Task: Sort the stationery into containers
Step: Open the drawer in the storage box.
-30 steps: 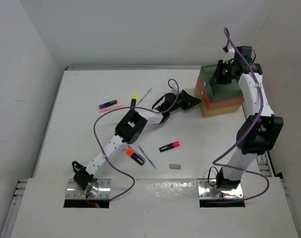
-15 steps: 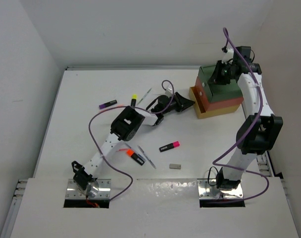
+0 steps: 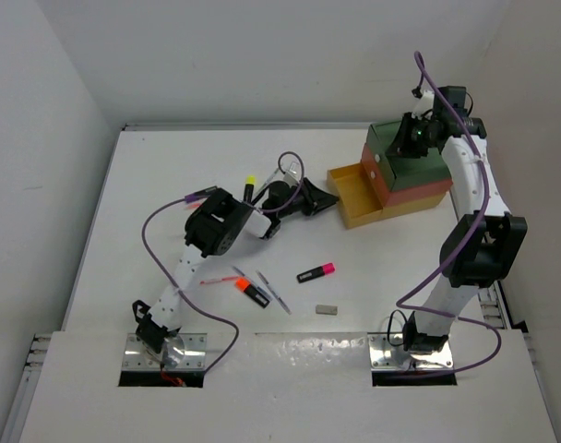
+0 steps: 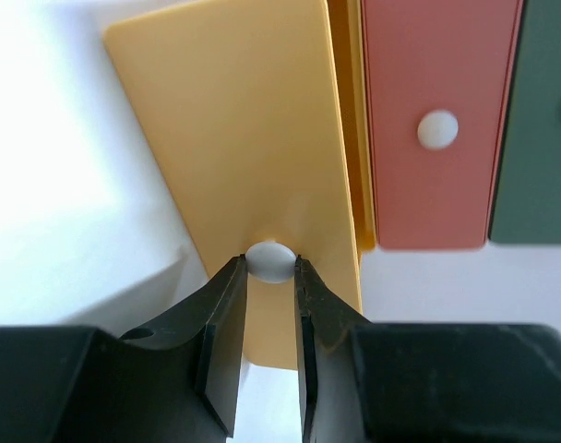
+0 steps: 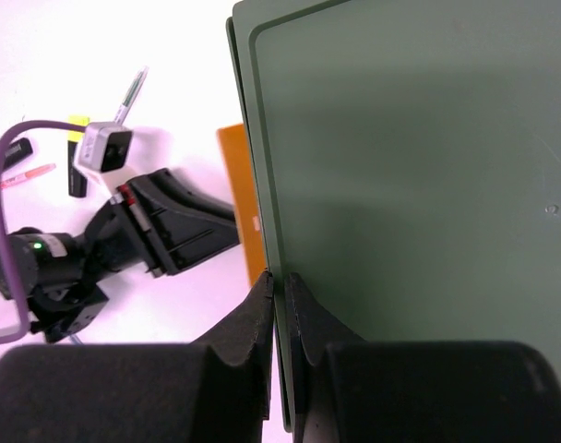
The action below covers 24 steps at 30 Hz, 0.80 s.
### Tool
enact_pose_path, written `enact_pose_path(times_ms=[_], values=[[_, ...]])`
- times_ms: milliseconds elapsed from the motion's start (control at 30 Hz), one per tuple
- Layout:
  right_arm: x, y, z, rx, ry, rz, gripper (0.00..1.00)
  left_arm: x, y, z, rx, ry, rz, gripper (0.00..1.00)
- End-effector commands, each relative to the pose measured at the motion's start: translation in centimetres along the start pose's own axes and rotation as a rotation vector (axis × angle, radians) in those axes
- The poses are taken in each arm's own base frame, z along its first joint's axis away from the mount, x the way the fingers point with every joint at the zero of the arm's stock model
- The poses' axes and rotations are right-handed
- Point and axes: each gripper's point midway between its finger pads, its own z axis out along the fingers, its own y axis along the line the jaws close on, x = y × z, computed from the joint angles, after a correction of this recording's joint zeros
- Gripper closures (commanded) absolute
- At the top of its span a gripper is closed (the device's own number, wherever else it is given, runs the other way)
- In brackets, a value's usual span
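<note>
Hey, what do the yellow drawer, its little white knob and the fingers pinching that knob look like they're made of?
The yellow drawer: probably thin plastic, satin finish; even colour, soft sheen, crisp thin edges.
The knob: white plastic, smooth and slightly glossy, a rounded button.
The fingers: hard black plastic, possibly printed; dull surface with faint highlights along the edges.

The table [image 3: 124,231] is surveyed from high behind; the yellow drawer [image 4: 244,138], filmed close ahead of the left claw [image 4: 269,266], is shared with both other views
</note>
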Motion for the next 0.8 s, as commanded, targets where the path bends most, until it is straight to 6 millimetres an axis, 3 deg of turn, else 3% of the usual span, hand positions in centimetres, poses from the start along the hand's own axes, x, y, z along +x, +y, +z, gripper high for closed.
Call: enact_pose_path(times_ms=[0, 133, 433, 500, 533, 600, 667, 767], values=[[3.0, -1.2, 1.5, 0.043, 0.105, 0.034, 0.93, -1.3, -2.2, -2.5, 0.041, 0.014, 0.090, 1.00], [3.1, -1.1, 1.5, 0.042, 0.108, 0.031, 0.93, -2.1, -1.5, -3.9, 0.007, 0.011, 0.109, 1.00], [2.9, -0.9, 1.5, 0.040, 0.101, 0.029, 0.92, -3.2, -2.0, -4.8, -0.006, 0.007, 0.132, 1.00], [2.8, -0.8, 1.5, 0.039, 0.099, 0.027, 0.92, -2.7, -1.7, -5.0, -0.018, 0.020, 0.131, 0.78], [2.8, -0.8, 1.4, 0.040, 0.096, 0.026, 0.92, -2.6, -1.6, -5.0, -0.017, 0.026, 0.130, 0.58], [2.8, -0.7, 1.4, 0.039, 0.098, 0.025, 0.91, -2.7, -1.7, -5.1, -0.019, 0.027, 0.130, 0.32], [2.8, -0.8, 1.4, 0.040, 0.098, 0.025, 0.91, -2.7, -2.0, -5.1, -0.019, 0.028, 0.137, 0.13], [2.7, -0.7, 1.4, 0.039, 0.095, 0.024, 0.91, -2.9, -2.5, -5.3, -0.021, 0.021, 0.144, 0.04]])
